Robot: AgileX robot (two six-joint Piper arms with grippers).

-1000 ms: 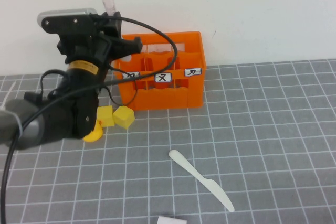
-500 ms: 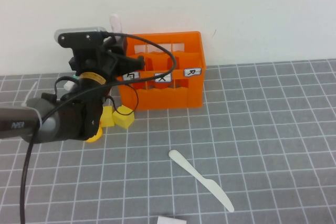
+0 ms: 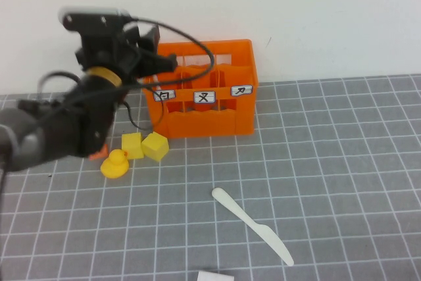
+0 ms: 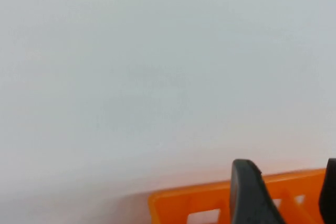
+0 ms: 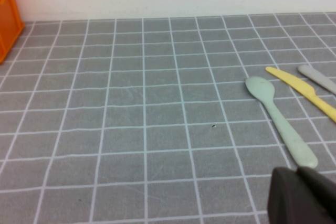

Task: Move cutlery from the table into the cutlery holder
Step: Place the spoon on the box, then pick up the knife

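Note:
The orange cutlery holder [image 3: 204, 106] stands at the back of the gridded table [image 3: 329, 162], against the wall. My left gripper [image 3: 163, 64] hovers over the holder's back left corner. In the left wrist view its fingers [image 4: 249, 195] stand apart, open and empty, with the holder's rim [image 4: 205, 203] behind them. A cream-white knife [image 3: 252, 225] lies flat on the table in front of the holder. My right gripper [image 5: 303, 195] is shut and low over the table. Just beyond it lie a pale green spoon [image 5: 281, 121], a yellow knife [image 5: 304, 90] and a grey piece [image 5: 320, 78].
Two yellow cubes [image 3: 145, 145] and a yellow duck [image 3: 116, 164] sit in front of the holder's left corner, under my left arm. A white object [image 3: 215, 276] pokes in at the front edge. A corner of the holder [image 5: 8, 19] shows in the right wrist view.
My left gripper moved right to the holder's back corner, dipped, then rose again. The pale spoon that stuck up from it no longer shows, and its jaws have opened.

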